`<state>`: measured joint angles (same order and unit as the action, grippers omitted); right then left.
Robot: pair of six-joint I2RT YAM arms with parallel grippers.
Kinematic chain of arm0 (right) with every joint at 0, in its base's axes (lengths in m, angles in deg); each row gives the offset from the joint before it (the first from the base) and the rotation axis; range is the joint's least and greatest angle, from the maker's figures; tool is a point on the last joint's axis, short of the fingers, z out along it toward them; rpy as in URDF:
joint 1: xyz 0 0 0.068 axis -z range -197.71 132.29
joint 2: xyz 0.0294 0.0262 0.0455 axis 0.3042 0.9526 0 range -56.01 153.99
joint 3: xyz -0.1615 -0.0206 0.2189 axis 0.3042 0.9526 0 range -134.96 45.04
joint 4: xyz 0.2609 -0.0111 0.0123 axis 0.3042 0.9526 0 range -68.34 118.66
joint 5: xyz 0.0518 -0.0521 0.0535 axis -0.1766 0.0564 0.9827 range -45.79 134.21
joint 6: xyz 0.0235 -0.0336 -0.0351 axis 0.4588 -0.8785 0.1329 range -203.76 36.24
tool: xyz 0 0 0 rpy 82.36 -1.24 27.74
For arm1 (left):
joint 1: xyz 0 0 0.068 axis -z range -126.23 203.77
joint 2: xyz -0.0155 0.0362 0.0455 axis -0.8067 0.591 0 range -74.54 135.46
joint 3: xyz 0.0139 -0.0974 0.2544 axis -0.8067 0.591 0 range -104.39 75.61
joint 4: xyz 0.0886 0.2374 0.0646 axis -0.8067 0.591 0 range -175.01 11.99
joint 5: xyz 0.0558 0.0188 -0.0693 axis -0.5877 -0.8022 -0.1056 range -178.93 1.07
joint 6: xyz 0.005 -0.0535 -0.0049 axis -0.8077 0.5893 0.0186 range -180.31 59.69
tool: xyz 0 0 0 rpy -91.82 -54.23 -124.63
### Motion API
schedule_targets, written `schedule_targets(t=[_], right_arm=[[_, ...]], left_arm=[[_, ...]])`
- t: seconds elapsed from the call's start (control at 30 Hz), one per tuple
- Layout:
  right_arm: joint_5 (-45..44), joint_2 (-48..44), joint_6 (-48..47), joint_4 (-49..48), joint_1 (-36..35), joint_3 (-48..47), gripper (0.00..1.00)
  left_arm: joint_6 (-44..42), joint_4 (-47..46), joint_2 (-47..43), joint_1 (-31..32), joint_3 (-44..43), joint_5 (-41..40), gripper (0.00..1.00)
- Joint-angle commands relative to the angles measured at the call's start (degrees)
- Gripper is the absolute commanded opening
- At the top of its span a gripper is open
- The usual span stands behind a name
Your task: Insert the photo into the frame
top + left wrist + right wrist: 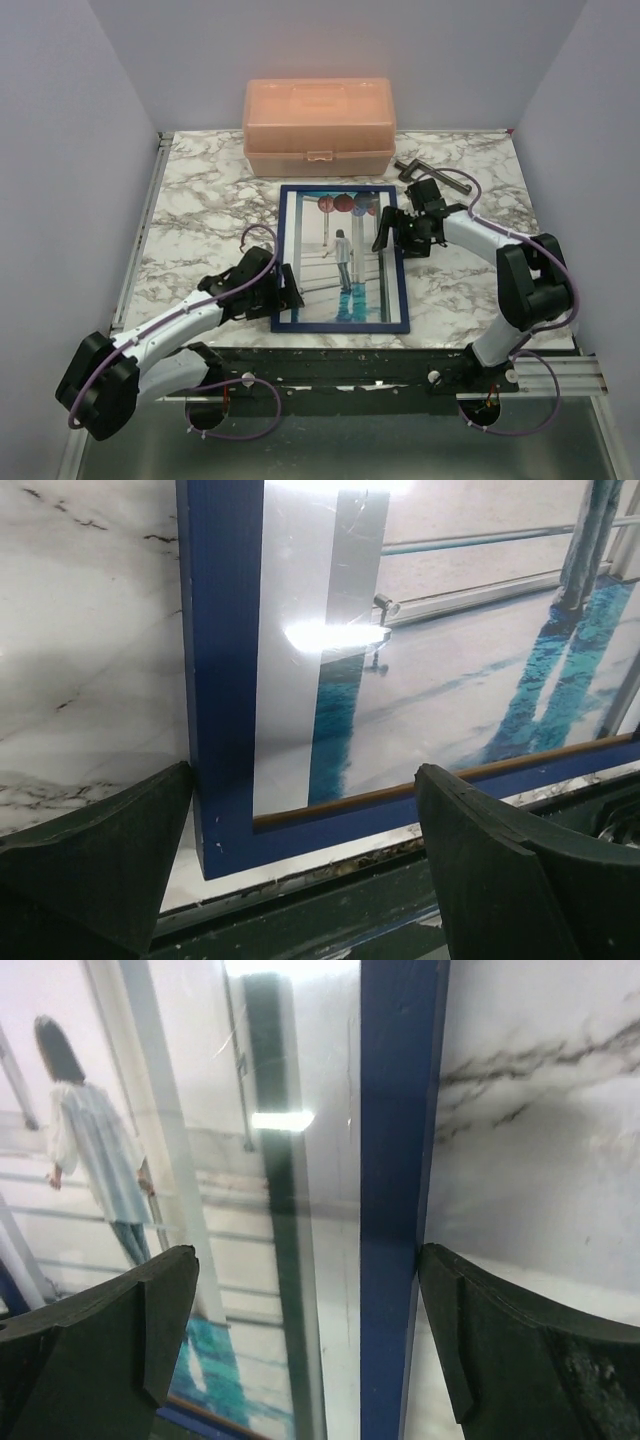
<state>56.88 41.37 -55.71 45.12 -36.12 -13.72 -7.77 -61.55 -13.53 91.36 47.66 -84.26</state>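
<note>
The navy blue frame (341, 190) lies flat, front up, in the middle of the marble table, with the photo (340, 270) showing inside it. My left gripper (288, 288) is at the frame's near left corner. In the left wrist view its fingers (120, 830) stand wide apart either side of that corner of the frame (220, 680), over the photo (450, 660). My right gripper (388, 226) is low over the frame's right rail (395, 1110). It is open, one finger over the photo (150, 1140) and the other finger (480, 1330) just outside the rail.
A peach plastic box (320, 125) stands shut at the back, just beyond the frame. A dark metal tool (428, 172) lies at the back right, behind my right wrist. The table's near edge (350, 355) runs just below the frame's bottom rail.
</note>
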Motion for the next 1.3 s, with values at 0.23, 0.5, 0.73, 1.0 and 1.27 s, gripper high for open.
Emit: schedule_targets(t=[0.23,0.5,0.73,1.0,1.27], right_arm=[[-1.4,-19.3,2.1,-1.4,-1.7,8.5,1.0],[-14.1,-33.7,1.0,-6.5,-1.7,15.6,1.0],[-26.9,-49.5,-7.2,-19.6,-1.7,27.8,1.0],[-42.9,-58.4,-9.4,-36.3,-1.7,43.6,1.0],[-41.1,-53.6,-18.4,-58.5,-1.6,52.2,0.99]], left_arm=[[-6.5,-4.2,-23.2,-12.0,0.1,2.1,0.99],[-12.5,-4.2,-36.3,-13.6,0.1,-12.0,0.98],[-20.2,-7.8,-41.1,-13.7,4.5,-30.2,0.98],[-35.2,-38.2,-41.7,-13.9,20.9,-39.7,0.98],[-47.3,-60.9,-21.0,-15.7,21.2,-39.7,0.99]])
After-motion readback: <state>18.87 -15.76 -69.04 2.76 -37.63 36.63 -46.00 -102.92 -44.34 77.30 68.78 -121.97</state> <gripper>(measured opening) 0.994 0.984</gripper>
